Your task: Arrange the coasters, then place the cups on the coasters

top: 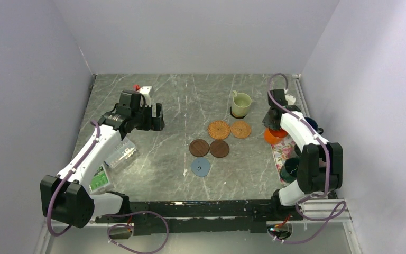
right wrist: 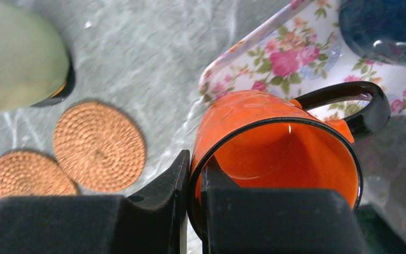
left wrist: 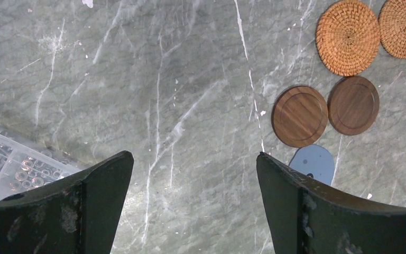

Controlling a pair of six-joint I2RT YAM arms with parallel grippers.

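Observation:
My right gripper is shut on the rim of the orange cup, one finger inside and one outside, at the floral tray's left edge. The cream cup stands on a black coaster. Two tan woven coasters, two dark brown coasters and a blue-grey coaster lie mid-table. My left gripper hangs open over bare table at the left, with nothing between its fingers.
The floral tray lies at the right, with a dark blue cup and a dark green cup partly hidden by my right arm. A clear plastic box sits under my left arm. Walls enclose the table.

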